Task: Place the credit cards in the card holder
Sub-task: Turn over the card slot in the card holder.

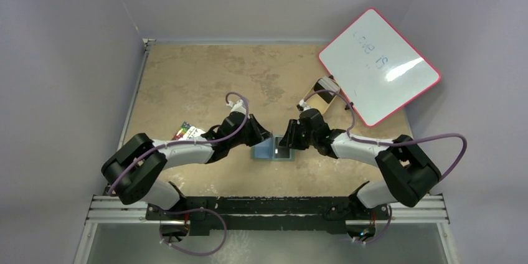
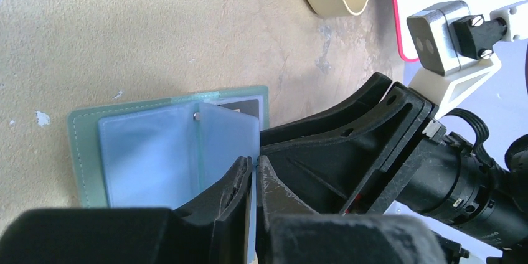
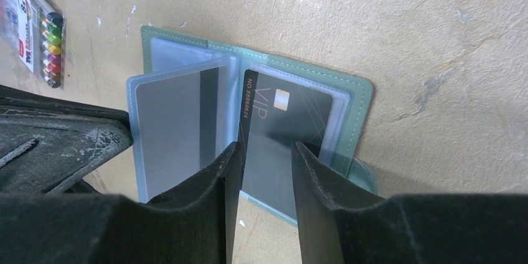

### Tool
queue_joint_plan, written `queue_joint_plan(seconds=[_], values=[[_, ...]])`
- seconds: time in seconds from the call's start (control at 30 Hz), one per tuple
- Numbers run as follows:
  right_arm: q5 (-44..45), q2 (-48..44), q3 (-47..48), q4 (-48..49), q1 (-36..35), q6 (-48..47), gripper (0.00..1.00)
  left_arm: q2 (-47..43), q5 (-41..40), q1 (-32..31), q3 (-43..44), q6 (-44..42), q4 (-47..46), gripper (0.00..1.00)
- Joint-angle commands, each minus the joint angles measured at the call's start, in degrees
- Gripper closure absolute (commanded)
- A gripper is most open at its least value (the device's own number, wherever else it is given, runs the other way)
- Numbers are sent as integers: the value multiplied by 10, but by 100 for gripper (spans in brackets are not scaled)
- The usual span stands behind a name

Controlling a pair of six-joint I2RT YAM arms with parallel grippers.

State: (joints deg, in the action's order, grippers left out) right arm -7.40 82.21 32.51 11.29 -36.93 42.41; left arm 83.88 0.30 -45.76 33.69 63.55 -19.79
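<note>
The card holder lies open mid-frame, two credit cards sleeved; left fingers pinch a clear sleeve, right fingers half-open, empty.

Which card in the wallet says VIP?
The black card, lying flat on the right in the right wrist view; the grey card beside it shows only a dark stripe.

Your left arm and right arm both reach inward and low, wrists facing each other at centre. Your left gripper pinches a clear page of the card holder, jaws nearly together. Your right gripper has its jaws apart, gripping nothing.
</note>
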Motion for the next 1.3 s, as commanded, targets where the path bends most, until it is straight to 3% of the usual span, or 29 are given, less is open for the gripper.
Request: queue_joint_plan(seconds=[0.0, 0.23, 0.47, 0.67, 1.0, 1.27], values=[[17, -14, 3, -23, -2, -10, 62, -3, 12, 1, -11, 4, -48, 99], [22, -26, 7, -37, -3, -11, 61, 3, 16, 1, -12, 5, -56, 100], [27, -34, 10, -44, -2, -12, 61, 10, 14, -2, 4, -9, -34, 87], [22, -64, 8, -69, -2, -13, 61, 11, 10, -8, 8, -13, -29, 97], [-13, -123, 11, -34, -3, 9, 54, 21, -5, -27, 34, -22, -7, 94], [-30, -117, 4, -15, -14, 20, 50, 29, -12, -28, 38, -20, -2, 93]])
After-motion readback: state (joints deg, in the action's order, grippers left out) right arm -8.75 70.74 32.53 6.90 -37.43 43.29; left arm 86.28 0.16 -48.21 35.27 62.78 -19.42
